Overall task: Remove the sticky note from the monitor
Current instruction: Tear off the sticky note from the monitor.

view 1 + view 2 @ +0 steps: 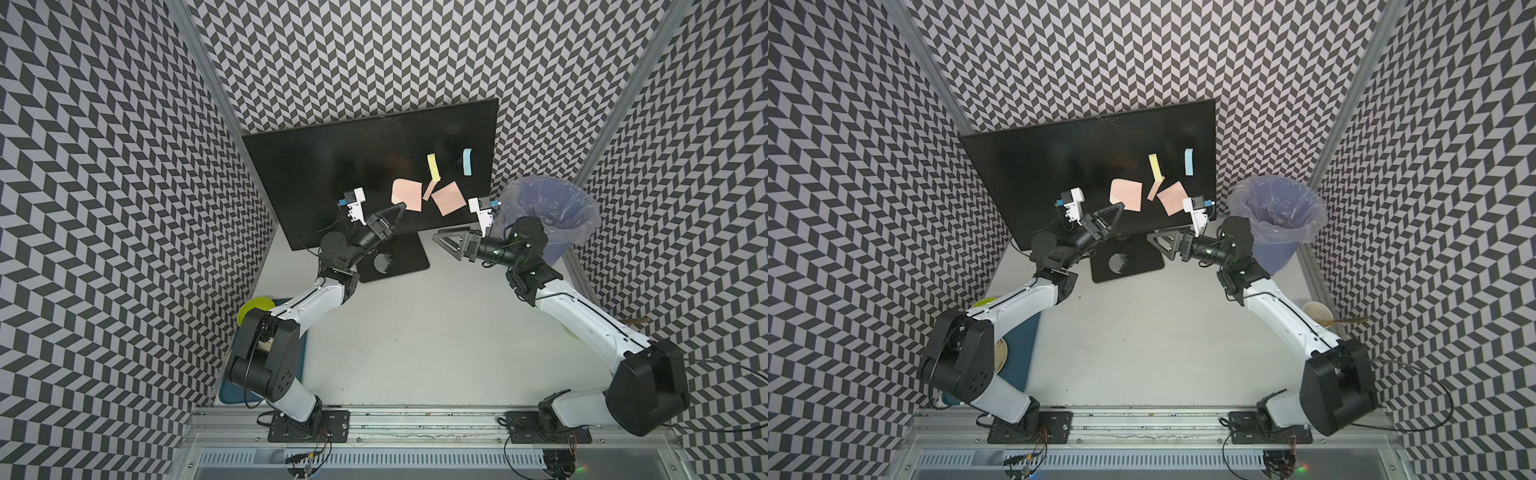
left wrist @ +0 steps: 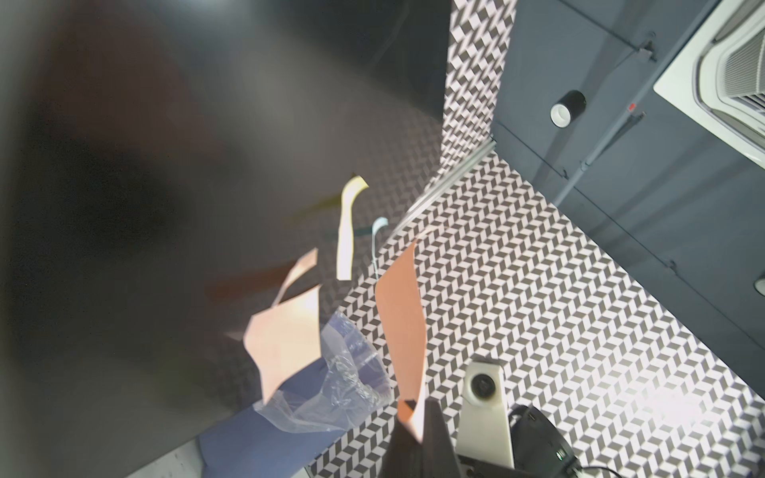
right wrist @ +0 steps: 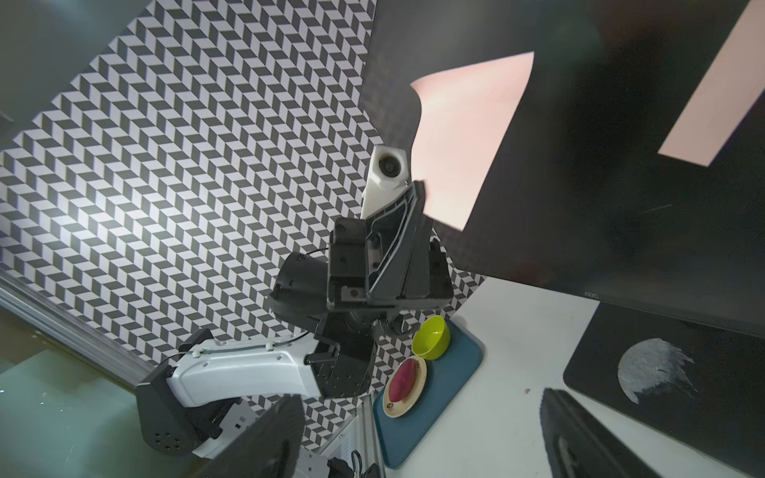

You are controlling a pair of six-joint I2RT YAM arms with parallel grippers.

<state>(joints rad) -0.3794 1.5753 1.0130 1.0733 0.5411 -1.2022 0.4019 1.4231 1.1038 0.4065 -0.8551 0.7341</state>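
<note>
Left gripper (image 1: 400, 206) jaws pinched shut on the lower-left corner of the pink sticky note (image 1: 408, 194), mid-frame on the monitor (image 1: 332, 178). I'd peel slowly, away from the screen, no yank. Right gripper (image 1: 447, 247) jaws wide, empty.

Monitor (image 1: 332, 174) screen is noted as smooth black with a dull sheen and faint reflections. The peach note (image 1: 409, 193) at the left gripper (image 1: 400, 205) tip is recorded as thin matt paper, curled, and the fingers (image 3: 397, 240) as matt black ribbed plastic. Behind the right gripper (image 1: 444, 248) a bin liner (image 1: 548, 199) is seen as thin, crinkled, glossy translucent plastic; just beside that gripper the base plate (image 1: 411, 255) is logged as matt black with a scuffed grey patch.
</note>
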